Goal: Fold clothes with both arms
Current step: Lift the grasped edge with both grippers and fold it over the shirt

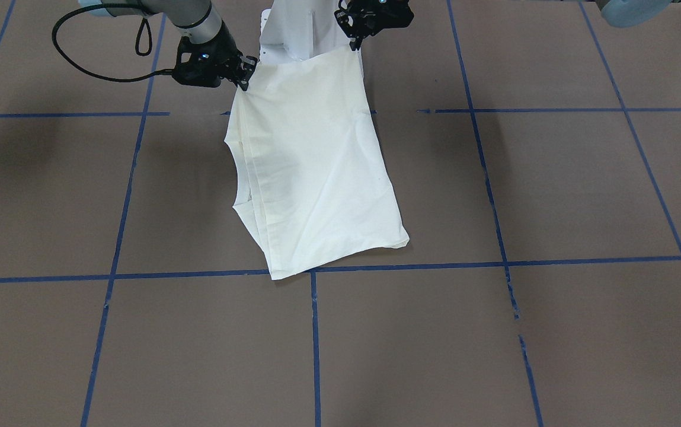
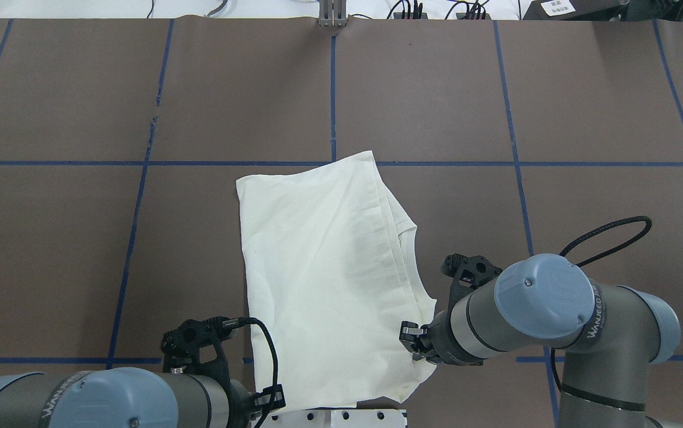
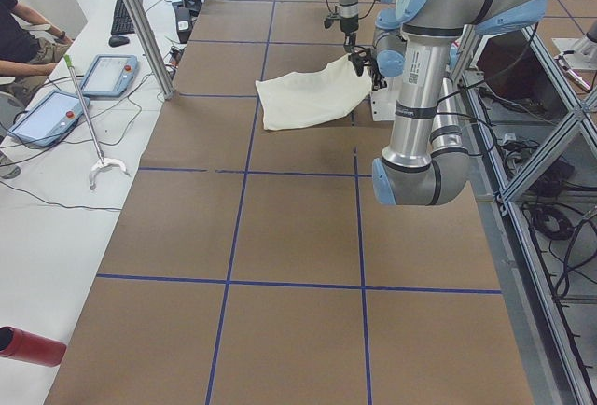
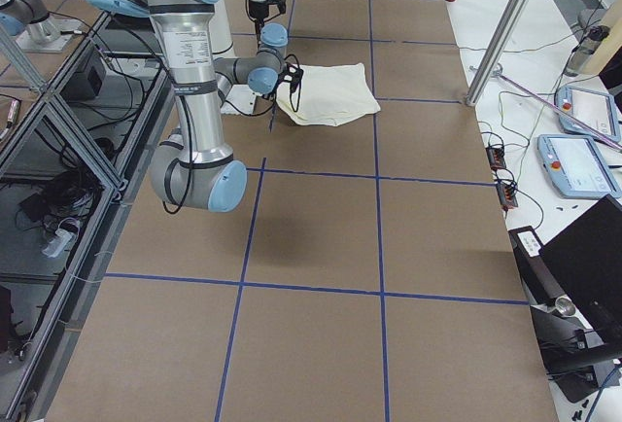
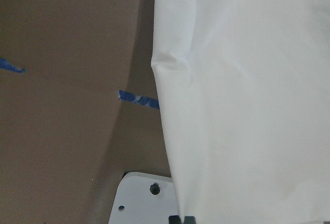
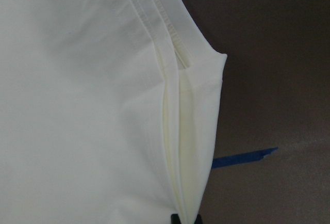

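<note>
The clothes, one cream-white shirt folded with a plain side up, lies on the brown table with its far end flat. The edge nearest the robot's base is raised off the table. My left gripper is shut on one corner of that edge, and my right gripper is shut on the other, by the neckline side. From overhead the shirt spans between the left gripper and the right gripper. Both wrist views show the cloth running from the pinched fingertips.
The white pedestal base sits just under the raised edge. Blue tape lines grid the table. Cables and plugs line the far edge. A side bench with tablets and a seated person lies beyond it.
</note>
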Available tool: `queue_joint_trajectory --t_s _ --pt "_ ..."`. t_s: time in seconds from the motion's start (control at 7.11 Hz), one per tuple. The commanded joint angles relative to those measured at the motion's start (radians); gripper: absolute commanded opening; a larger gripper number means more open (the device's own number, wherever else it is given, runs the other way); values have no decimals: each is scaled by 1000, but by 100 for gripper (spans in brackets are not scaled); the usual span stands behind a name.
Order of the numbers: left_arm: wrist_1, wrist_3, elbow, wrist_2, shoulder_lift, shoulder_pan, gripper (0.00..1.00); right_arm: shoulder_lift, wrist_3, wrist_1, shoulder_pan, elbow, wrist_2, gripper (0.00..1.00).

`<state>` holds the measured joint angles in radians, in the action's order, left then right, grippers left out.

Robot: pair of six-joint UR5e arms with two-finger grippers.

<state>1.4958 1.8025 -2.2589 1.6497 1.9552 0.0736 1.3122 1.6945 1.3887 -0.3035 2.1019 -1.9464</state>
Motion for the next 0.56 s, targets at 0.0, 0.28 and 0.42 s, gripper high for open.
queue_joint_trajectory --t_s 0.0,0.28,0.42 --pt "-2 -64 -2 2 11 63 0 -53 -18 -84 -99 -66 -9 0" --pt "3 -210 28 59 25 240 0 -138 -24 -126 -216 -162 -55 0" --pt "7 -262 85 100 42 324 0 -215 -22 -126 -259 -254 -71 0"
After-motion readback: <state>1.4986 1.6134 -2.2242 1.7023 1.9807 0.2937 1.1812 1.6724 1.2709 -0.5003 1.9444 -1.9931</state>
